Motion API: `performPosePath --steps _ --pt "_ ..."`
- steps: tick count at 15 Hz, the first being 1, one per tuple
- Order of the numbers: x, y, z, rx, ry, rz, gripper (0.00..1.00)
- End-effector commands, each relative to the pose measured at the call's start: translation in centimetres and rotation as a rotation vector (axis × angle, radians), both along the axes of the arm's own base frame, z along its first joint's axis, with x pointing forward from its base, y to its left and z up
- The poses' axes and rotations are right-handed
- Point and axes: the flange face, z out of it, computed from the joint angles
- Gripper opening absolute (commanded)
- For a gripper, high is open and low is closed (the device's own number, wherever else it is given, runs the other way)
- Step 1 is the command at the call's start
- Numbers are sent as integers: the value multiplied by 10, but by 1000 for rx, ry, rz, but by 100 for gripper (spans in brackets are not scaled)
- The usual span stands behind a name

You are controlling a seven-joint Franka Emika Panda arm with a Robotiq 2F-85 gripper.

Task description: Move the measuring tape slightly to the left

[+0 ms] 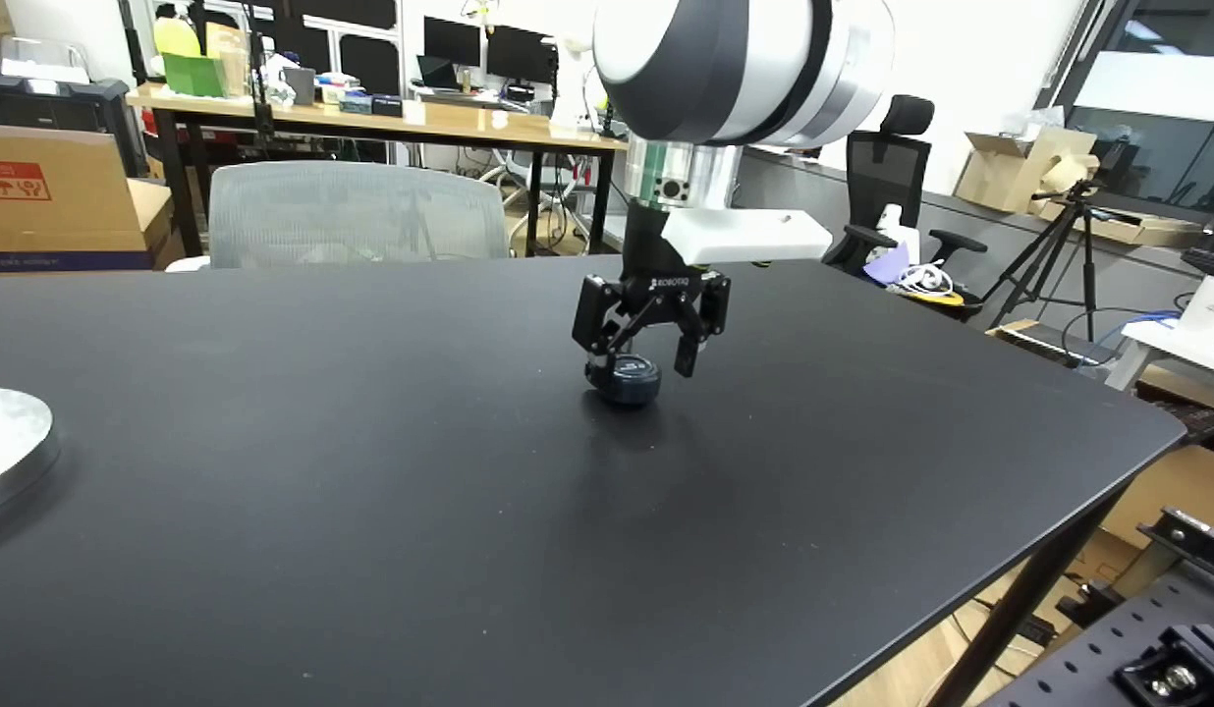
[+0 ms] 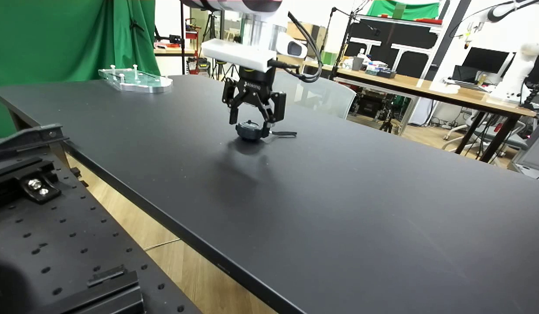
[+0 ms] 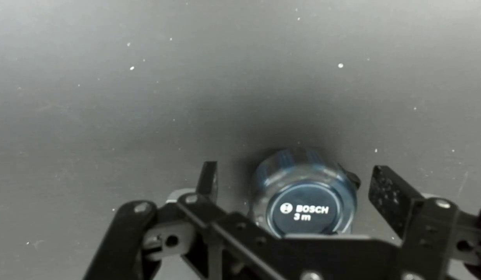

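The measuring tape appears to rest on the black table, label up, between the two fingers of the gripper. The fingers are spread, and nothing is pinched. In the wrist view you have a wide gap at the left of the case and a narrow one at the right, where a small dark nub points towards the pad. The exterior views do not settle whether that pad clears the nub.

The step in hand is judged to be the grasp. Centre the gripper over the case before you close, so that both pads meet the wall together and the tape is not shoved askew. Check fingertip height: low enough for the curved side, not scraping the table. In an exterior view a dark strip extends beyond a finger; whether it joins the tape is unclear, so allow for drag. Once the hold is firm, make your shift short and level. The task sentence does not state whose left is meant; settle that before you move.
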Motion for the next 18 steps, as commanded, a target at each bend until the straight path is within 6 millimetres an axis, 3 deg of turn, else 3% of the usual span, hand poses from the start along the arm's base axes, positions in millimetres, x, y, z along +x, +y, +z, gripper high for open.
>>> performPosePath --steps 1,2,3,7,11,15,18 --pt "11 2 -1 -22 20 2 100" --pt "12 3 -2 -24 26 6 75" --pt "13 3 -2 -26 30 12 75" --pt "18 6 2 -39 54 19 45" --pt "16 19 10 -47 80 70 42" --pt "0 53 30 -50 28 162 42" --pt "-24 85 45 -39 -28 245 42"
